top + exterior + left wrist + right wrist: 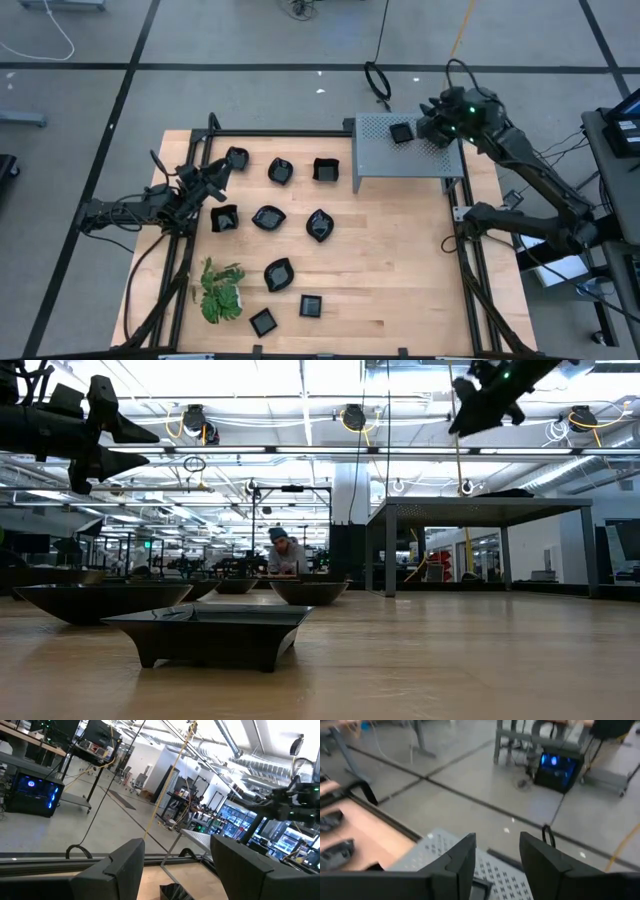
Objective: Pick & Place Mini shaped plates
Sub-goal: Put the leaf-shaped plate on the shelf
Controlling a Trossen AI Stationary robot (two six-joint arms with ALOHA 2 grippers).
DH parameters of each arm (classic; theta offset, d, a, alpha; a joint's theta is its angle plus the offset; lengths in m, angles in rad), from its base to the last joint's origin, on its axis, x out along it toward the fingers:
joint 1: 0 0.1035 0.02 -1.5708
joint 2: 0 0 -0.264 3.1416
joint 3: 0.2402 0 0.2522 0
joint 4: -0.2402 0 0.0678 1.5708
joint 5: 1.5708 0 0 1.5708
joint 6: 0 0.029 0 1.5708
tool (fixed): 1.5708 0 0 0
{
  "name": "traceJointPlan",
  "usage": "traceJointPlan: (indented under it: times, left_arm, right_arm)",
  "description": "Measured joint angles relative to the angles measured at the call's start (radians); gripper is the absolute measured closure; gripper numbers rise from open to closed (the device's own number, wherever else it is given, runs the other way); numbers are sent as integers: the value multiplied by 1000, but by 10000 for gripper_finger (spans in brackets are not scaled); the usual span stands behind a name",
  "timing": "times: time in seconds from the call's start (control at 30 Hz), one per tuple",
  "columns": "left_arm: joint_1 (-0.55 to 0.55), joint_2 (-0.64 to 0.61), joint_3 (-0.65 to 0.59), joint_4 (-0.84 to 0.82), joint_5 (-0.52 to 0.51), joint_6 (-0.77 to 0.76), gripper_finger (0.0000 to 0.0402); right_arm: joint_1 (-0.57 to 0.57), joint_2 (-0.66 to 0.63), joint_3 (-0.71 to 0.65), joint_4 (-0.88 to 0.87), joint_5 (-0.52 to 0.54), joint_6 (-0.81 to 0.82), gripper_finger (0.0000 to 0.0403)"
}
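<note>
Several small black plates lie flat on the wooden table [390,270], among them a square one [325,169], a round one [268,217] and a leaf-like one [319,225]. One square plate [401,132] sits on the grey perforated platform [400,165] at the table's far right. My right gripper [424,128] [497,845] hangs open just right of that plate and clear above the platform [480,510]. My left gripper [220,172] [177,852] is open, raised over the table's left side, near the far-left plate [236,157].
A green leafy plant [220,292] stands at the near left. Black frame rails run along the table's left, far and right edges. Bare wood lies in the middle and near right of the table. In the low view a person sits in the room far behind the table.
</note>
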Motion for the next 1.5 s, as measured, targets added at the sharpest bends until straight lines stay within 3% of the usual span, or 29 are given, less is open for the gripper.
traceJointPlan:
  times: [0.37, 0.73, 0.93, 1.07, 1.33, 1.5]
  left_arm:
    - [0, 0, 0, 0, 0, 0, 172]
    - [0, 0, 0, 0, 0, 0, 172]
    - [0, 0, 0, 64, 0, -19, 172]
    - [0, 0, 0, 119, 0, -87, 172]
    - [0, 0, 0, 269, 71, -56, 172]
    - [0, 0, 0, 269, 1, -99, 172]
  right_arm:
    - [256, -137, 0, 100, -3, -1, 271]
    - [461, -66, 0, 457, -3, -75, 271]
    - [525, -19, 0, 584, -3, -84, 271]
    - [555, 0, 0, 592, -3, -43, 271]
    - [595, 66, 0, 591, -1, -19, 271]
    - [600, 104, 0, 594, 0, -23, 271]
